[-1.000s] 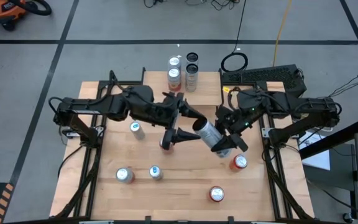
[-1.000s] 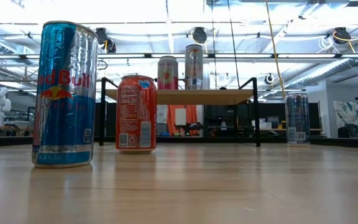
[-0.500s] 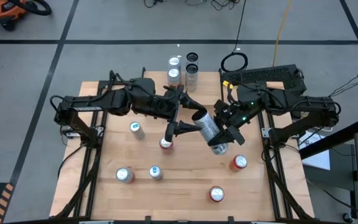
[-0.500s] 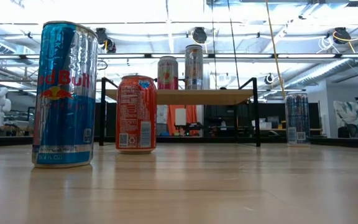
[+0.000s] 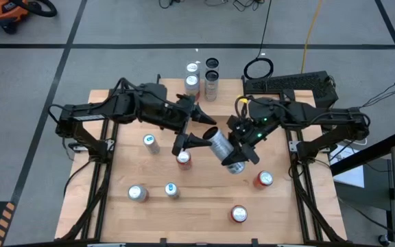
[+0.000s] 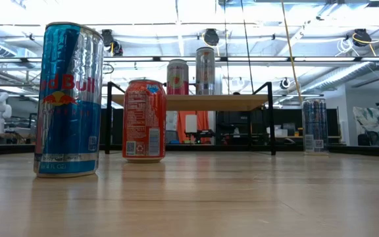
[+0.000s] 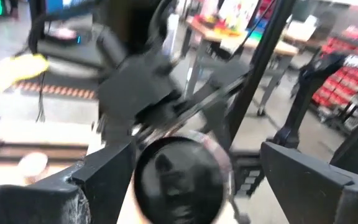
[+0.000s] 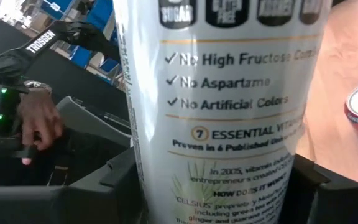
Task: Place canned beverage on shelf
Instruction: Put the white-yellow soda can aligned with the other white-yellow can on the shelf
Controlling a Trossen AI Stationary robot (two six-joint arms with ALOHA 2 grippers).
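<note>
A tall white beverage can (image 5: 221,146) hangs tilted above the middle of the table, with my right gripper (image 5: 238,147) shut on it. My left gripper (image 5: 196,129) is open, and its fingers stand on either side of the can's dark round end (image 7: 179,177); I cannot tell whether they touch it. The shelf (image 6: 229,102) stands at the table's far edge on thin black legs. Four cans (image 6: 177,76) (image 6: 205,69) stand on its top. My right gripper pinches the can's printed side wall (image 8: 216,155) between its two fingers (image 8: 104,183), which lie across the can. The fingers come from the table's right, slanting slightly down. The can is lifted clear of the table and tilted, its other end toward my left gripper.
Several more cans stand on the table: a silver one (image 5: 149,143), a red one (image 5: 182,159), two near the front left (image 5: 137,193) (image 5: 171,190), and two red ones at the right (image 5: 264,179) (image 5: 238,214). A keyboard (image 5: 290,84) lies at the far right corner.
My right gripper has carried the can a little toward the table's left, still tilted and clear of the wood. My left gripper has drawn back slightly toward the far left, staying open around the can's end.
</note>
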